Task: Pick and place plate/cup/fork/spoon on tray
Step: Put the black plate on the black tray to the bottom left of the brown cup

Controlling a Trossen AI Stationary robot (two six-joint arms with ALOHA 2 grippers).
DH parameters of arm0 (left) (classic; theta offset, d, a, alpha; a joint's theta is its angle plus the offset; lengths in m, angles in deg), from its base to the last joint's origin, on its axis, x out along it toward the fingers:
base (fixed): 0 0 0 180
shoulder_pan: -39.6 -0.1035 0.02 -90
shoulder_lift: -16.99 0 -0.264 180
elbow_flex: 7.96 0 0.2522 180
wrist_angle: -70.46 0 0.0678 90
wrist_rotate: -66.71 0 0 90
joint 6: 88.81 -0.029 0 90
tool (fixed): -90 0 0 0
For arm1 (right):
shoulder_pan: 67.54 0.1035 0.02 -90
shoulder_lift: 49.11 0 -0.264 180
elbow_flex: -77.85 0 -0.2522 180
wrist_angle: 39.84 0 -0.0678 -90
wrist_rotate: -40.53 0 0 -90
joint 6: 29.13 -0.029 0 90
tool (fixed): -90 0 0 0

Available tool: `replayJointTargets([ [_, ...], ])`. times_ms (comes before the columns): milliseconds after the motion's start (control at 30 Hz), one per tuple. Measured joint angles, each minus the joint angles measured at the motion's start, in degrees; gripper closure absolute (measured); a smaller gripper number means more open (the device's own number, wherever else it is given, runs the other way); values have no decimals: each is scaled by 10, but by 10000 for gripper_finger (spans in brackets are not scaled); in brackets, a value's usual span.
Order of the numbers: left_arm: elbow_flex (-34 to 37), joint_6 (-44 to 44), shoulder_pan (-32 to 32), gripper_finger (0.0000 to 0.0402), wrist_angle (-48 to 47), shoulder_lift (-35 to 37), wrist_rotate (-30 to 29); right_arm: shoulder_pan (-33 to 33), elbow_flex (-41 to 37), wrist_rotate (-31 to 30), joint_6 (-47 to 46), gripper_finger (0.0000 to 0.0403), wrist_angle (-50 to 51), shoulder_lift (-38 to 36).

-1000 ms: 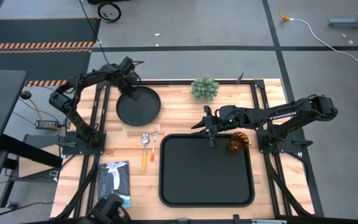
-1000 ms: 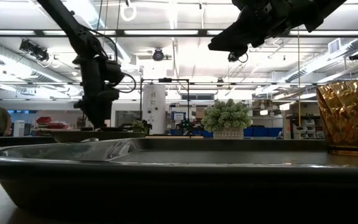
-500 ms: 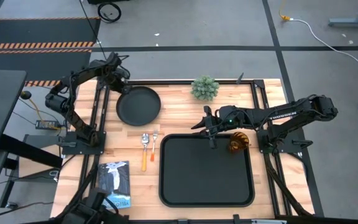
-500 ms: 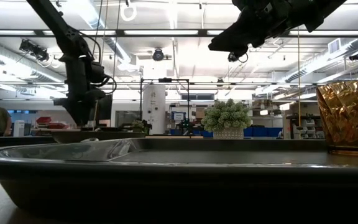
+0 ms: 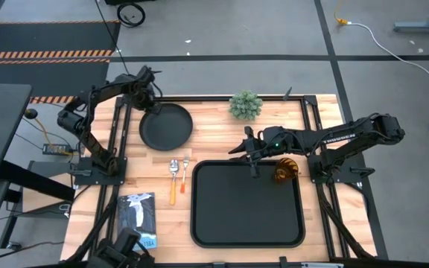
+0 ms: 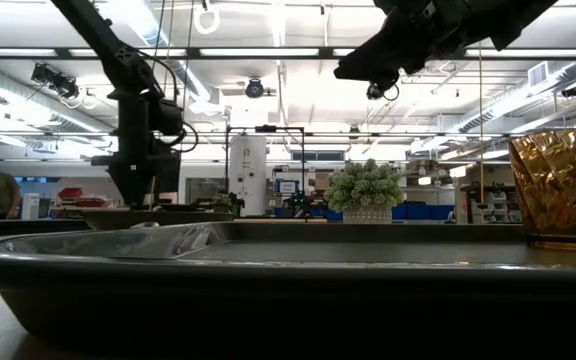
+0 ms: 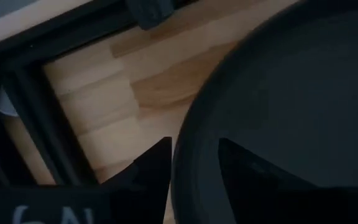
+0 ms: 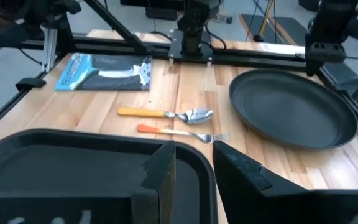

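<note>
The round black plate [image 5: 166,126] lies flat on the wooden table at the far left. My left gripper [image 5: 149,103] is open at the plate's far-left rim, one finger outside it and one over the plate's inside [image 7: 194,168]. My right gripper [image 5: 254,167] is open a little and empty above the far rim of the black tray [image 5: 194,202]. The amber cup [image 5: 285,170] stands upright in the tray's far right corner and shows in the low view [image 6: 563,185]. The spoon [image 5: 173,177] and the fork [image 5: 185,175] lie side by side on the table, left of the tray. My left gripper has the plate's far-left rim [image 7: 194,134] between its two fingers, which point down from above, one outside the rim and one inside. I cannot tell whether the fingers touch the rim. The plate lies flat on the table.
A small potted plant [image 5: 246,105] stands at the far edge, between the plate and my right arm. A blue-and-white packet [image 5: 138,216] lies near the front left. Black frame rails [image 5: 121,134] run along the table's sides.
My left gripper has gone a little toward the table's left edge and then come partway back toward the right, staying low at the plate's rim. The plate has stayed where it was.
</note>
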Motion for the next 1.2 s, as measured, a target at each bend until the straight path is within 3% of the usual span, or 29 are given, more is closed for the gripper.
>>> replayJointTargets([
  [533, -1, 24, 16, 265, 7, -50, 10, 3, 0, 13, 2, 289, -9, 0],
  [1200, -2, 24, 24, 389, 5, -51, 15, 4, 0, 13, 6, 289, -5, 0],
])
